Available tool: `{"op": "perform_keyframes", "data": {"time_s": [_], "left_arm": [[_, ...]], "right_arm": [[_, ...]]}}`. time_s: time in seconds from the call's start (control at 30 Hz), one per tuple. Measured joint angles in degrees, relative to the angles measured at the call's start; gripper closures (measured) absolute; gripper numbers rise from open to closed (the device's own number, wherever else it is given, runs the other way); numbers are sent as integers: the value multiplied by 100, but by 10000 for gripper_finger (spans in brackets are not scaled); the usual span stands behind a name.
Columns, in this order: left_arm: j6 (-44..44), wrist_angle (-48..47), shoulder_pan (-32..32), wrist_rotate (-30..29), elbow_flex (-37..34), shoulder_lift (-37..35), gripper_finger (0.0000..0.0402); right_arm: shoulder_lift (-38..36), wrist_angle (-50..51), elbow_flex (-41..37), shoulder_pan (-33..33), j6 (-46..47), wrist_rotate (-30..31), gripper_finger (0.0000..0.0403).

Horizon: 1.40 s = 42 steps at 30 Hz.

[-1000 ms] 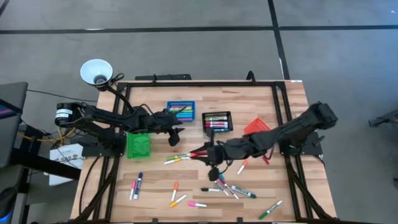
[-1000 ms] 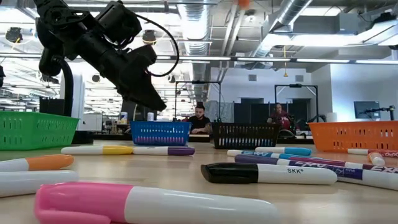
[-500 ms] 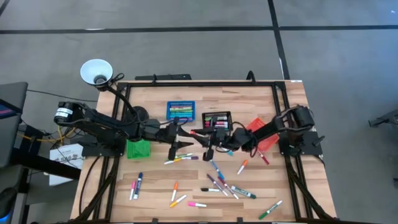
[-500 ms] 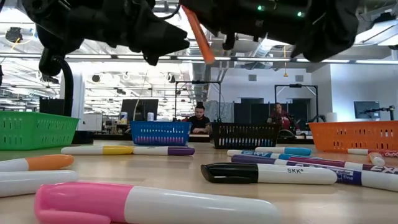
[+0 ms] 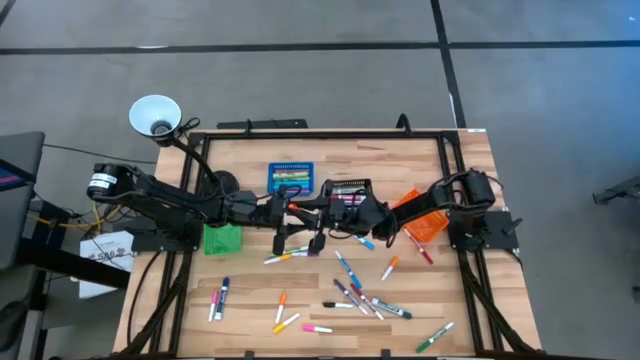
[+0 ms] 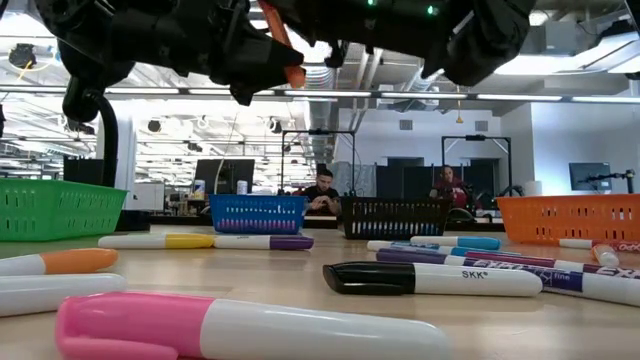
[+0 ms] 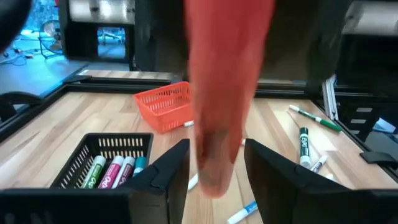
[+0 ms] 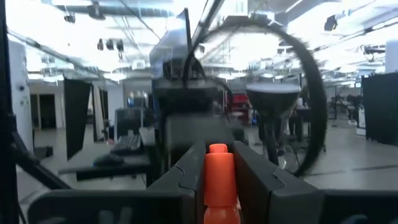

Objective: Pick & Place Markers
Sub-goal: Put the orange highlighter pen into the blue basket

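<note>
While held aloft mid-table, a hand-over between the two arms.

Clamped in the right gripper (image 8: 217,180): a thin orange-capped marker (image 8: 217,171), cap end poking out past the fingertips, long axis in line with the right arm's reach, pointed across at the left arm. Directly opposite, nose to nose above the wooden table (image 5: 460,310), the left gripper (image 5: 287,212), fingers parted with the marker's orange tip (image 7: 227,112) just at their gap (not yet gripped, by the look of it). Nearer arm for the receiving: the left. Loose markers (image 5: 360,300) scattered below.
</note>
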<state>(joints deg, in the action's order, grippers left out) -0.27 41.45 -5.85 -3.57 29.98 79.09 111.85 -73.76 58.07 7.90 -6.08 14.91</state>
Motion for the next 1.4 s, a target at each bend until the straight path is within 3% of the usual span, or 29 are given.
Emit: {"op": "perform_keyframes", "data": {"time_s": [0.3, 0.57, 0.73, 0.87, 1.13, 1.23, 1.4], "left_arm": [[-2, -10, 20, -3, 0, 0, 331], [-17, -76, 20, -104, 0, 0, 314], [-12, -426, 17, -610, 0, 1, 320], [-9, -716, 66, -1071, 0, 2, 328], [-139, -1211, 258, -1145, -15, 11, 318], [-172, -1316, 404, -1322, 11, 5, 321], [-173, -1779, 870, -1932, 7, 4, 315]], "right_arm": [[0, 25, 30, 4, -35, 6, 332], [0, 40, 30, -13, 252, 7, 310], [-20, 356, 30, -17, -291, 62, 291], [-26, 611, 30, -11, -443, 471, 260], [-160, 1467, 37, 42, -460, 1327, 167], [-348, 2259, 13, 116, -515, 1717, 144], [-1101, 4085, 35, 251, -84, 1766, 138]]}}
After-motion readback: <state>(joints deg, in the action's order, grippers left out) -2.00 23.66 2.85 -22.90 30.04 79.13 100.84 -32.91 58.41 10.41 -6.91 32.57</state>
